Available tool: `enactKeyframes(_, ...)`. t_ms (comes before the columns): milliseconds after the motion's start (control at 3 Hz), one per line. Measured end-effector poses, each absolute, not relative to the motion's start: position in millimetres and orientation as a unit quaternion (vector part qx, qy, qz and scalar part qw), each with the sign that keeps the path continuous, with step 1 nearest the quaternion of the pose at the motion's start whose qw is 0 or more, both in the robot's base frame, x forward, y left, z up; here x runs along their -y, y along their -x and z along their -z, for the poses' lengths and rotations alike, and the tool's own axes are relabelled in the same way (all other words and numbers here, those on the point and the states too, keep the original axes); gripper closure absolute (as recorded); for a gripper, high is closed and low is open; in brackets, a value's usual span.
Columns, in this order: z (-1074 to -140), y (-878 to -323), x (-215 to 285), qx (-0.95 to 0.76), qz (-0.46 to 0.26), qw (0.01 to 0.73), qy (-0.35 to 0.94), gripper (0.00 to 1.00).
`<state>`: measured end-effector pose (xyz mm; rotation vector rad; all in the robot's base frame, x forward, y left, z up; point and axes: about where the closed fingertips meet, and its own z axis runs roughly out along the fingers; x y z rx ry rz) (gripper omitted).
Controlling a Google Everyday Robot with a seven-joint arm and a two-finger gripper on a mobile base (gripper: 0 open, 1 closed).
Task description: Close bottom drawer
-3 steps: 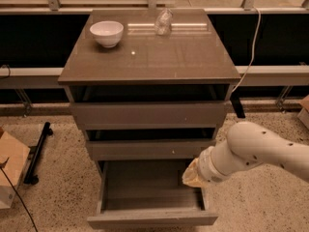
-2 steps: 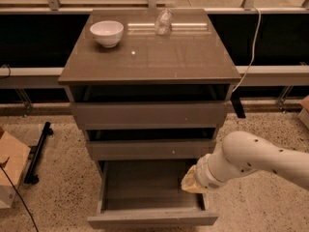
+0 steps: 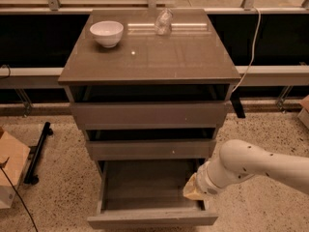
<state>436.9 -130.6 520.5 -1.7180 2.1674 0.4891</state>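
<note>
The bottom drawer of the grey-brown cabinet is pulled well out, its plank floor showing and its plain front near the picture's lower edge. Above it are the middle drawer with a small white dot and the top drawer, both slightly out. My white arm reaches in from the right. The gripper sits at the drawer's right side wall, near the front right corner, its yellowish end over the drawer's rim.
A white bowl and a clear crumpled bottle stand on the cabinet top. A cardboard box and a black stand lie on the speckled floor at left. A white cable hangs at right.
My arm has drawn lower along the drawer's right side. The drawer stands as far out as before.
</note>
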Motion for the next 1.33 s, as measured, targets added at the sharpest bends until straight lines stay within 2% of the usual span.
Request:
enactKeyframes(667,-478,-436,112,-0.753,-0.194,0.172,0.605,1.0)
enactKeyframes(1333,-406,-435,103,-0.746,-0.248,0.172,0.593,1.0)
